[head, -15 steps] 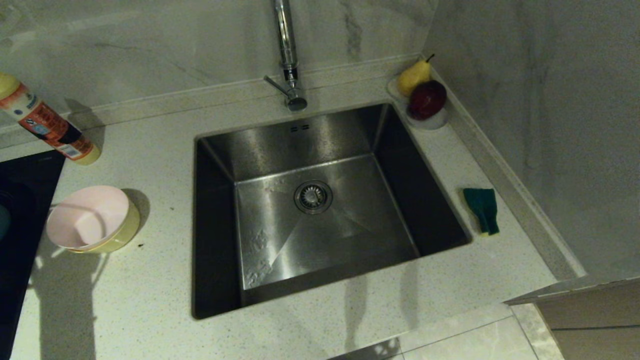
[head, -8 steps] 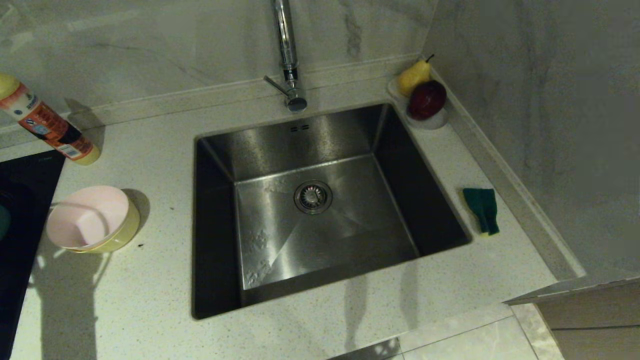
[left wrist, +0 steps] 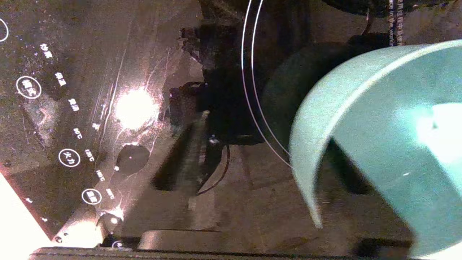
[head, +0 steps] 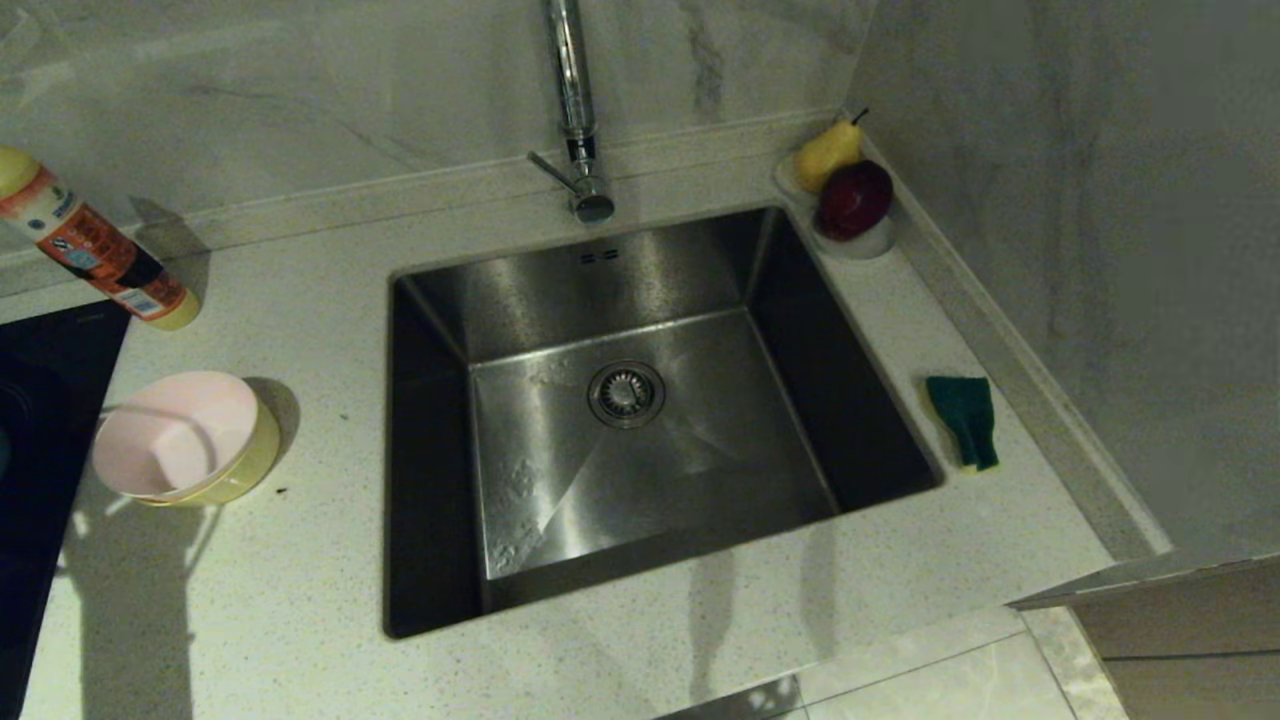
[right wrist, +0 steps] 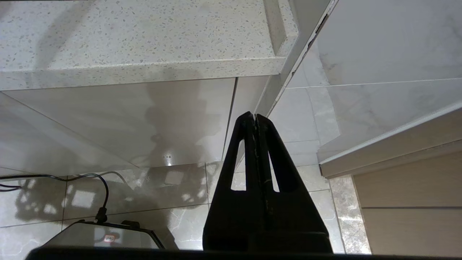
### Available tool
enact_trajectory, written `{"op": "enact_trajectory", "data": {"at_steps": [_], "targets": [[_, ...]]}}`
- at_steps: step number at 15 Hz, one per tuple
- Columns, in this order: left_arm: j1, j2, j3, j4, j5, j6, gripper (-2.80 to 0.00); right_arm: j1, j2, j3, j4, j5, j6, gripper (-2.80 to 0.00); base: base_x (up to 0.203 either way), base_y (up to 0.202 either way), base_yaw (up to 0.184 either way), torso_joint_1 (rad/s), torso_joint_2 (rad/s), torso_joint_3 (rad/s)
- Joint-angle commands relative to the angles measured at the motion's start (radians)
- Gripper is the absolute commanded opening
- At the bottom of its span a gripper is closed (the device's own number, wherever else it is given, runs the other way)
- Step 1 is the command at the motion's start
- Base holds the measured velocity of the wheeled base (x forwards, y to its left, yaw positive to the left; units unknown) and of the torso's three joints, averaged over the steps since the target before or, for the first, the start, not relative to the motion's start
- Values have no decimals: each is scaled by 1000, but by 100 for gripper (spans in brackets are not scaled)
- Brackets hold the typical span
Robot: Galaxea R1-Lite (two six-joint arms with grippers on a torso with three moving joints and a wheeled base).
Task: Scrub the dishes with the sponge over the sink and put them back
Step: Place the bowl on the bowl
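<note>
Mostly unchanged among the big things: same desk point(head: 300, 620) filling the head view, same sink point(head: 700, 280) at centre frame, with nothing in the basin. Changed only at the far left edge, over the black cooktop point(head: 40, 560): thinner now, the sliver of teal seen there half a second ago.

Found instead at the right of the left wrist view: a light blue bowl point(left wrist: 361, 108), close to the lens, tilted, rim blurred, above the glossy cooktop. Not yet being lifted by the left claw, which is not yet clamped on its rim. Cannot tell from these views whether that claw is wide or narrow, with no finger plainly visible. Read as the first dish about to go to the sink, with no scrubbing done yet.

Left where they were at the lower left of the head view: pink bowl point(head: 170, 430) nested in yellow bowl point(head: 250, 465), on the desk just beside the cooktop.

Untouched too, the sponge point(head: 965, 415) at the right of the sink, flat on the desk, green side up, well apart from either claw.

Parked and pinched fully closed on nothing, the right claw point(right wrist: 255, 117), centre of the right wrist view, in front of the desk edge, above the height of the desk top.

Needed next, as a judgement: blue bowl brought over the basin, sponge fetched from the right.
</note>
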Motion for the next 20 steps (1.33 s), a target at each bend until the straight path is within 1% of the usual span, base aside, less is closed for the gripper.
{"op": "enact_trajectory", "data": {"at_steps": [1,5,8,10,13,14,16,18,20], "targets": [[0,2,-1,5,-1,-7,-280,0,0,0,0,1,-1,-280,0,0,0,0,0,0],[-2,-20,-6,5,-9,-14,-280,0,0,0,0,1,-1,-280,0,0,0,0,0,0],[-9,-105,-7,30,-27,-13,-280,0,0,0,0,1,-1,-280,0,0,0,0,0,0],[-10,-187,-11,59,-73,-11,-280,0,0,0,0,1,-1,-280,0,0,0,0,0,0],[-22,-344,-46,159,-146,10,-280,0,0,0,0,1,-1,-280,0,0,0,0,0,0],[-38,-397,-70,208,-162,24,-280,0,0,0,0,1,-1,-280,0,0,0,0,0,0],[-96,-487,-110,289,-183,45,-280,0,0,0,0,1,-1,-280,0,0,0,0,0,0],[-181,-544,-121,317,-189,57,-280,0,0,0,0,1,-1,-280,0,0,0,0,0,0],[-282,-568,-112,342,-181,73,-280,0,0,0,0,1,-1,-280,0,0,0,0,0,0]]}}
